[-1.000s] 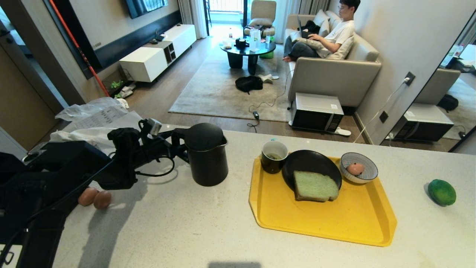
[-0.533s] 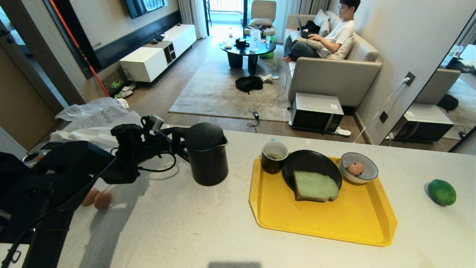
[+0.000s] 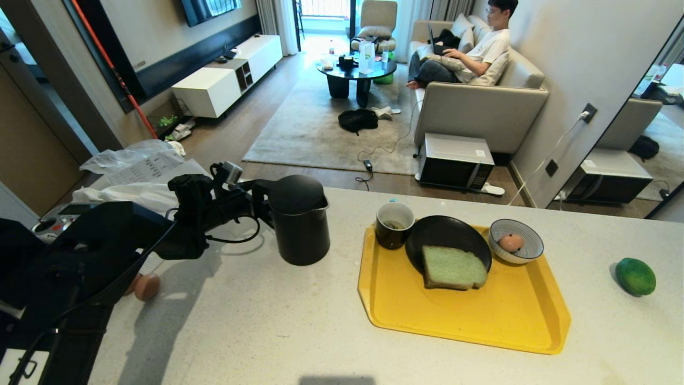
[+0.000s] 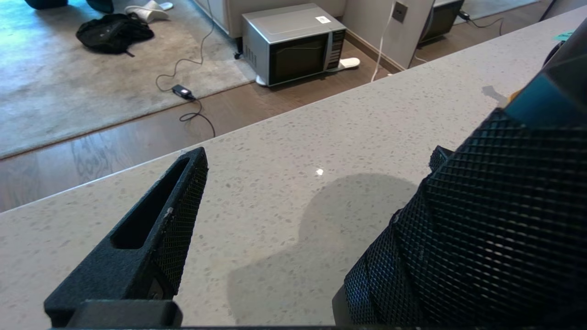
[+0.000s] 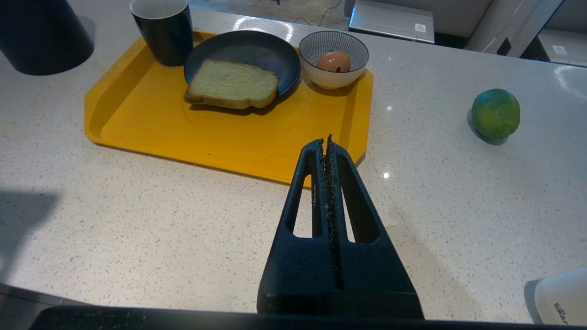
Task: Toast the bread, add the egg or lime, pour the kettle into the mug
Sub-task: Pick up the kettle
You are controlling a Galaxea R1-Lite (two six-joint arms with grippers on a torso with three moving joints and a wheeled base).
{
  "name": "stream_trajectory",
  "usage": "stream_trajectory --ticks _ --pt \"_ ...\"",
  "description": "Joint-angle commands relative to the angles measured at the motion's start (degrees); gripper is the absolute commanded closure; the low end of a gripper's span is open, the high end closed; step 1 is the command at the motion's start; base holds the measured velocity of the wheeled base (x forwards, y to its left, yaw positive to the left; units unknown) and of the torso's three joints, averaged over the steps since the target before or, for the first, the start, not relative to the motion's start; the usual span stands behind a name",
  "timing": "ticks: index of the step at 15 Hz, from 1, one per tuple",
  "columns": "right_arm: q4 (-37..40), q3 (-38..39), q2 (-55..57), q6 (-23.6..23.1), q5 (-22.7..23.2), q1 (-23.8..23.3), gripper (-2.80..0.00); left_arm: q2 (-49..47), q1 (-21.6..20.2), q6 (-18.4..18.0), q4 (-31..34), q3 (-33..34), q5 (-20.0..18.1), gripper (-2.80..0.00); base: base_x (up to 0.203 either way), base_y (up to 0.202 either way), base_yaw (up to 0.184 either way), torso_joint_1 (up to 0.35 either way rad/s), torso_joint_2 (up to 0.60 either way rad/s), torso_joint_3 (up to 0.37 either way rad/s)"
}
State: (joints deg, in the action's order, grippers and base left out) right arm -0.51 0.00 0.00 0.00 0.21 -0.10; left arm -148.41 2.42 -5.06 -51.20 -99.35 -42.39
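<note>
**Kettle step opening; bread and egg look settled**

On the pale speckled stone counter (image 3: 256, 321), a yellow plastic tray (image 3: 481, 321) sits right of centre. At its far left corner stands the short black mug with a white inside (image 3: 394, 224); something small lies in it, but whether any water has been poured cannot be told. Just right of the mug is a round black plate (image 3: 443, 235), and the thick pale green slice of bread with a darker crust (image 3: 453, 267) rests on the plate's near edge, partly overhanging onto the tray. Whether it has been toasted cannot be read from its surface. The small pinkish-tan egg (image 3: 511, 242) lies in a white bowl with fine blue stripes (image 3: 529, 251) at the tray's far right corner. The round, glossy green lime (image 3: 635, 276) lies on the bare counter, well apart to the right of the tray.

So the bread and egg seem placed, and the pour appears to be what is left. The tall matte black kettle with its lid on (image 3: 299, 224) stands upright on the counter, left of the tray. The left gripper (image 3: 255, 200) is at the kettle's left side by the handle, its jaws spread wide and clasping nothing. The right gripper (image 5: 327, 143) hangs over the near counter, pressed closed and empty.

A brown egg (image 3: 147, 286) lies far left, partly behind the arm.
</note>
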Motion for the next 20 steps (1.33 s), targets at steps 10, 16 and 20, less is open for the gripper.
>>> stream_trajectory --ticks 10,16,20 --pt "-0.02 0.07 0.0 0.0 0.06 0.01 0.0 -0.83 1.53 -0.11 0.93 -1.81 0.81 -2.8 0.0 0.0 0.0 0.0 0.0 0.0" --pt "-0.02 0.0 0.01 0.0 0.06 0.01 0.0 -0.48 2.24 0.14 0.83 -1.72 0.73 -2.8 0.0 0.0 0.0 0.0 0.0 0.0" --pt "-0.02 0.09 0.0 0.0 0.06 0.01 0.0 -0.39 2.24 0.14 0.66 -1.54 0.81 -2.8 0.0 0.0 0.0 0.0 0.0 0.0"
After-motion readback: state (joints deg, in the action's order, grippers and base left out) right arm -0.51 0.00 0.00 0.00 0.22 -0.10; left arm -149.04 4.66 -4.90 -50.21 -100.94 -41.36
